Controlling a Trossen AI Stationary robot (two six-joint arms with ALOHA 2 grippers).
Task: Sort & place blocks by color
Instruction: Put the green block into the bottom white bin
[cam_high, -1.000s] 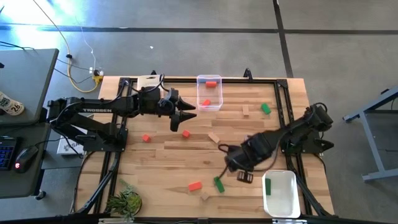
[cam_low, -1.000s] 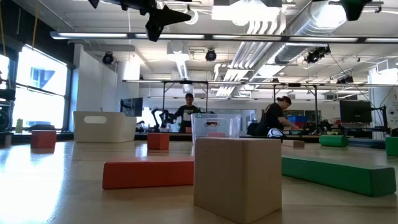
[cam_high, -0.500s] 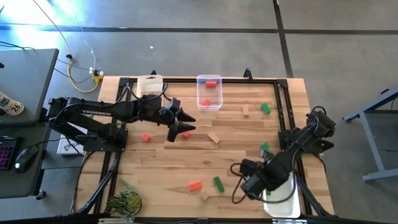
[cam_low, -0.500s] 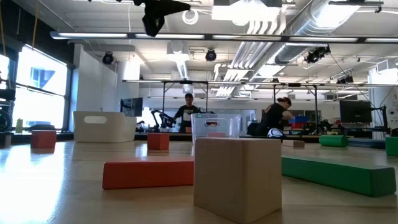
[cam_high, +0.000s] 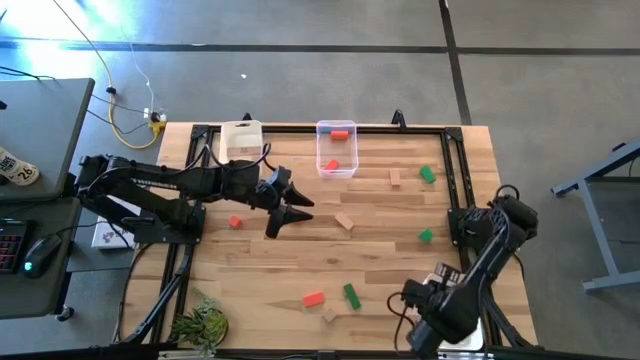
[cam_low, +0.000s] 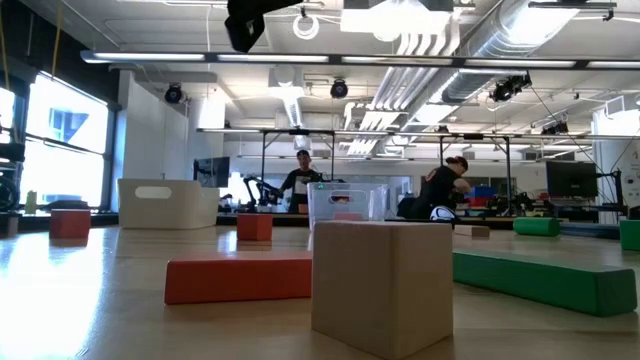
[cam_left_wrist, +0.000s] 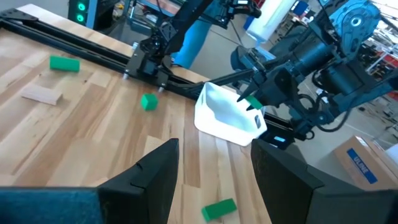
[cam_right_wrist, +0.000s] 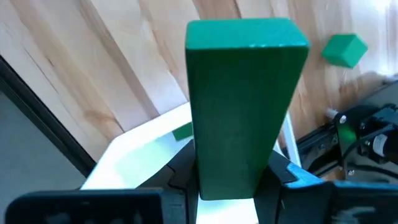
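My right gripper (cam_high: 438, 318) hangs over the white bin (cam_right_wrist: 140, 155) at the table's near right corner, shut on a green block (cam_right_wrist: 245, 99). Another green block (cam_right_wrist: 182, 131) lies in that bin. My left gripper (cam_high: 285, 210) hovers open and holding nothing over the table's left middle. Loose blocks lie flat on the wood: red ones (cam_high: 235, 222) (cam_high: 314, 299), green ones (cam_high: 351, 295) (cam_high: 425, 236) (cam_high: 428, 175), pale wood ones (cam_high: 344, 221) (cam_high: 329, 315) (cam_high: 395, 178). My right gripper pinches the green block between its two fingers by the end farthest from the wrist camera. The fingers point steeply down, and the block's length sticks out from them toward the wrist camera. The block is lifted clear, above the white bin's opening.
A clear bin (cam_high: 336, 150) with red blocks stands at the far edge, a white bin (cam_high: 241, 138) at the far left. Black frame rails (cam_high: 452, 170) run along the table's sides. A small plant (cam_high: 203, 325) sits at the near left corner. People work in the room beyond.
My right gripper has carried the green block from the table's middle toward the near right corner, over the white bin, sinking a little and rolling about its wrist. My left gripper has swung a little toward the near edge, staying open.
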